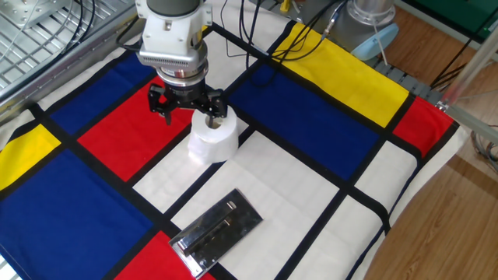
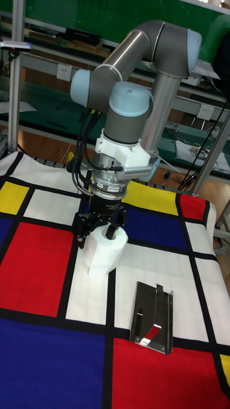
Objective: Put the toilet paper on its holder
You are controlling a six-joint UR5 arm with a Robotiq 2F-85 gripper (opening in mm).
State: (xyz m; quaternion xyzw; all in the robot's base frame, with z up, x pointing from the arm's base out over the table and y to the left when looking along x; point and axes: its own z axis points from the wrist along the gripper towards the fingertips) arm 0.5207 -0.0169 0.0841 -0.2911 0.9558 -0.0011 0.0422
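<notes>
The white toilet paper [image 1: 215, 140] stands upright on a white patch of the cloth, its hollow core facing up; the tall fixed view shows the toilet paper [image 2: 102, 254] the same way. My gripper [image 1: 188, 117] hangs right over it, open. One finger [image 1: 211, 119] dips into the core and the other stays outside the roll's left wall, so the wall lies between them. In the tall fixed view my gripper [image 2: 94, 236] straddles the roll's top edge. The chrome holder [image 1: 218, 232] lies flat nearer the front edge, apart from the roll, seen too as the holder [image 2: 153, 317].
A checked cloth [image 1: 327, 117] of red, blue, yellow and white covers the table. Black cables [image 1: 257, 23] trail along the back edge. A wire rack [image 1: 39, 31] stands at the far left. The table's right edge [image 1: 436, 179] drops to wooden floor.
</notes>
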